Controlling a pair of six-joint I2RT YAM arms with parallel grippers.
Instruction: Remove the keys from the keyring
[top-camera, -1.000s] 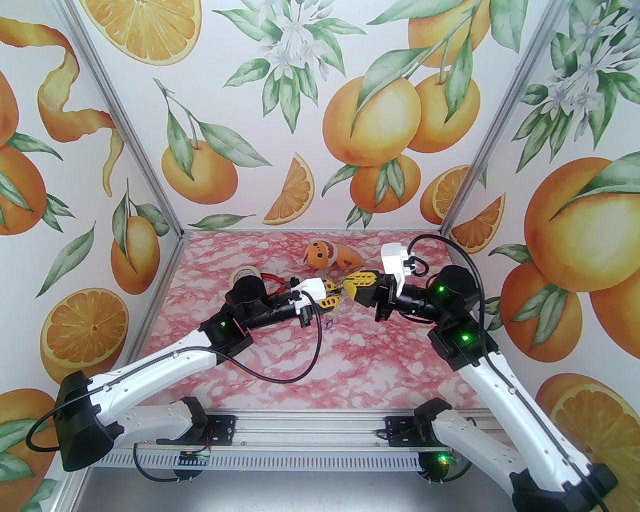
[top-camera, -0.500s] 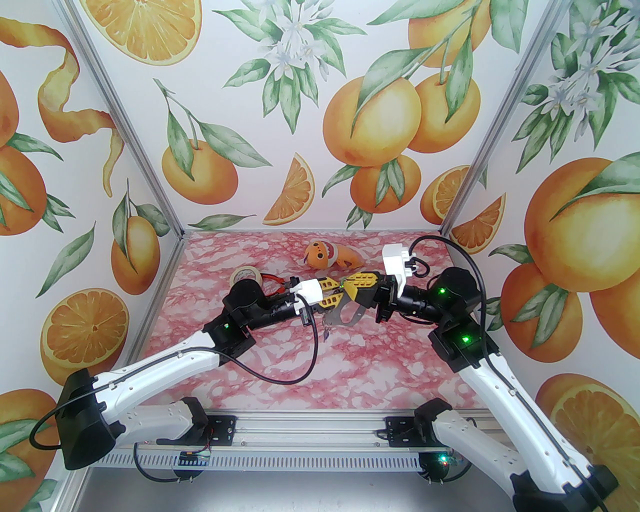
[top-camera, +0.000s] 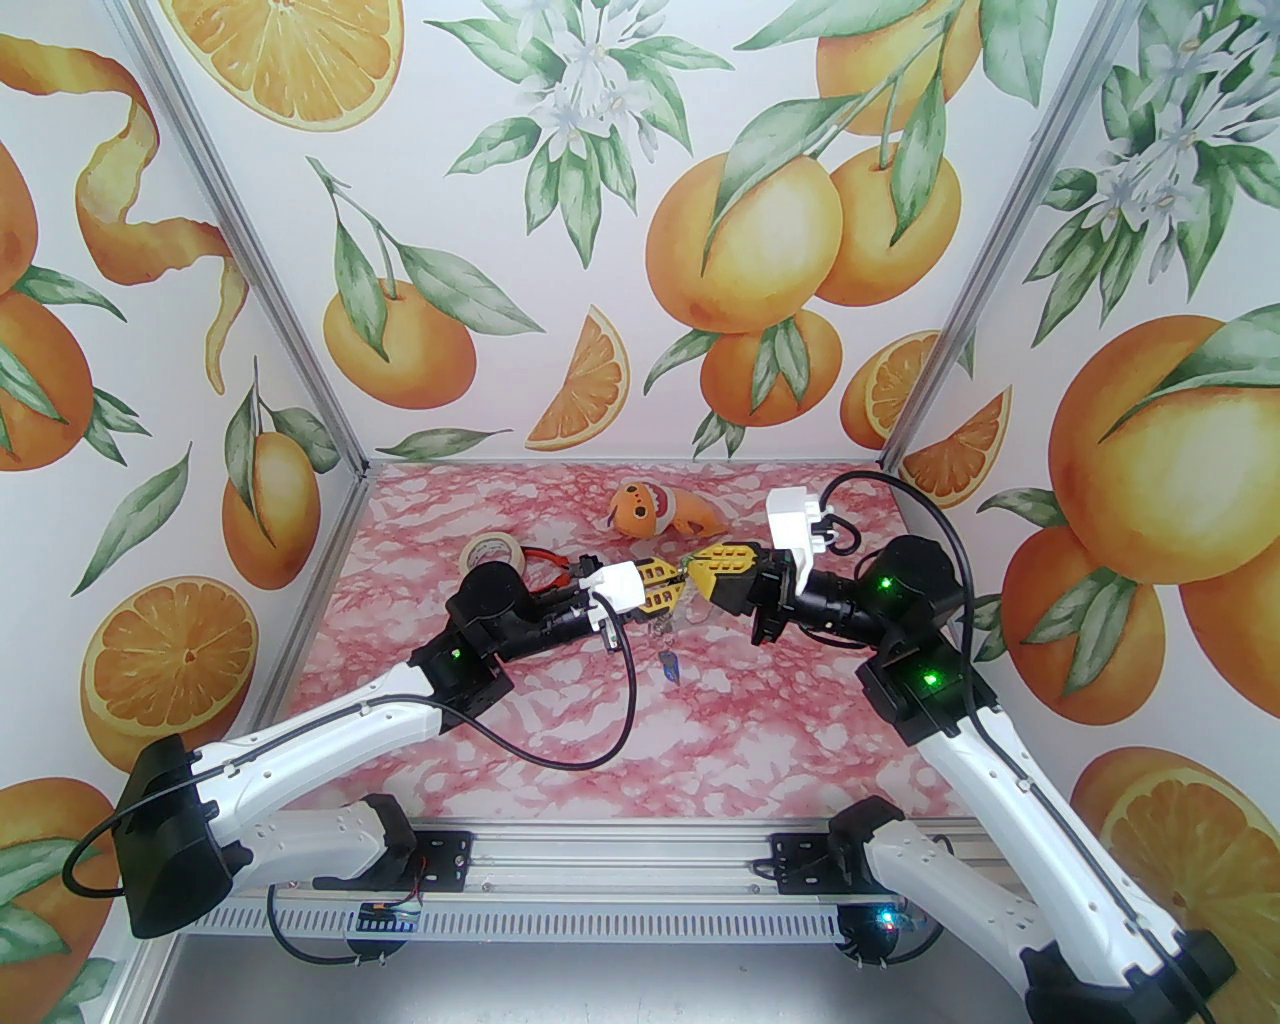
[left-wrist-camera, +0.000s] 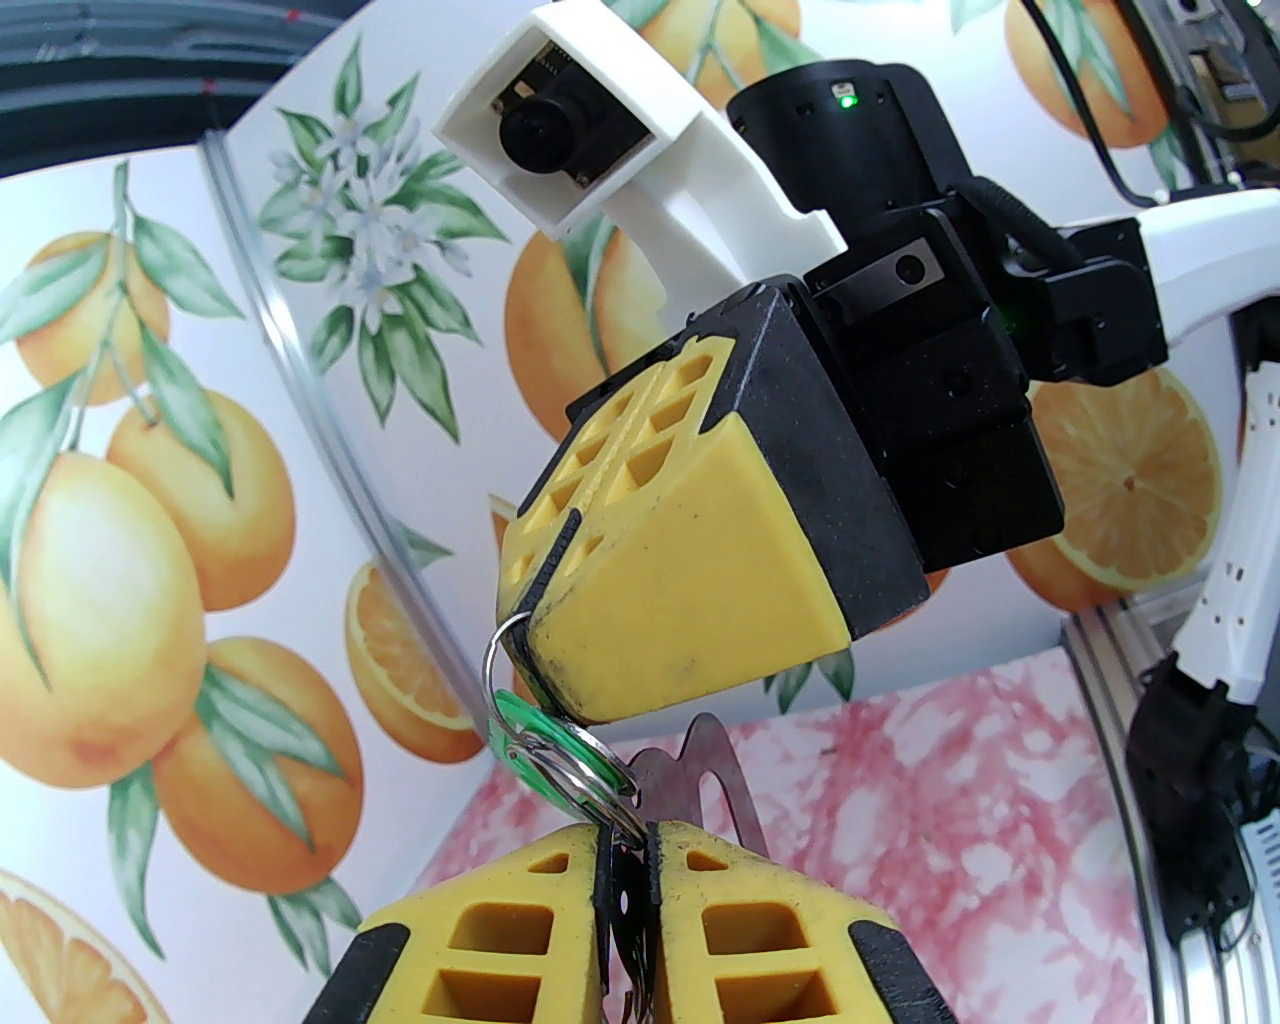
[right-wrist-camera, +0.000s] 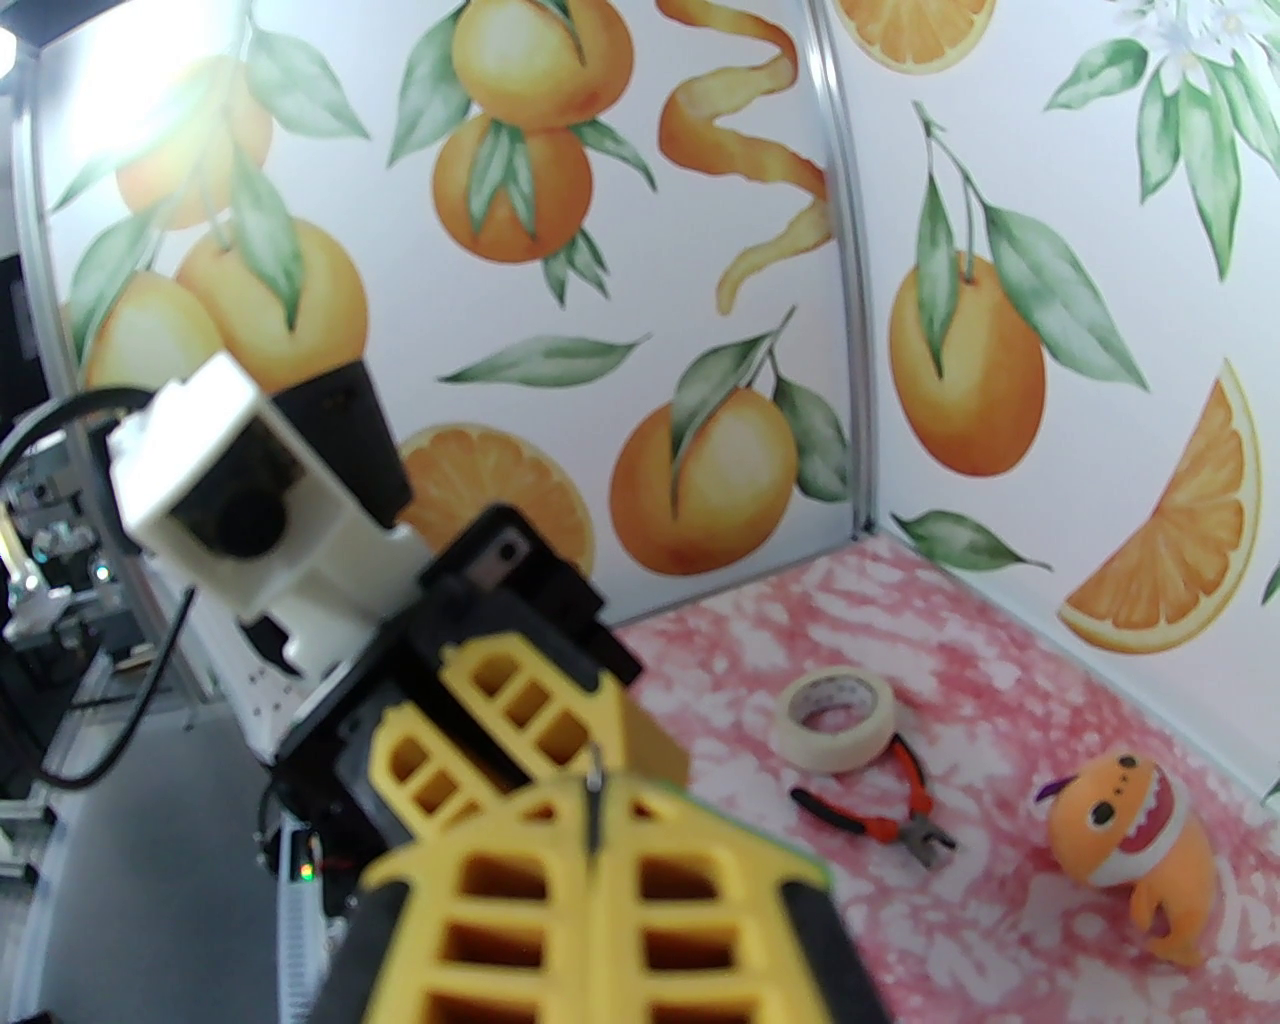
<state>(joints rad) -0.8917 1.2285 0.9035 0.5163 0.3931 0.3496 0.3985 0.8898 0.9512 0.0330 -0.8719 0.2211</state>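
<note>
**Grippers Meet Tip to Tip Above the Table**

Both arms reach inward with their tips meeting. The right gripper is clamped on the green key by its ring. The left gripper is clenched on the keyring, and a flat grey metal piece stands upright behind its fingers. The blue key dangles below.

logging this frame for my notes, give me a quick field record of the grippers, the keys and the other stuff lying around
left gripper: shut on the keyring
right gripper: shut on a small ring
green key: on rings between the two grippers
blue key: below the grippers
also there: tape roll, pliers, orange plush
</note>
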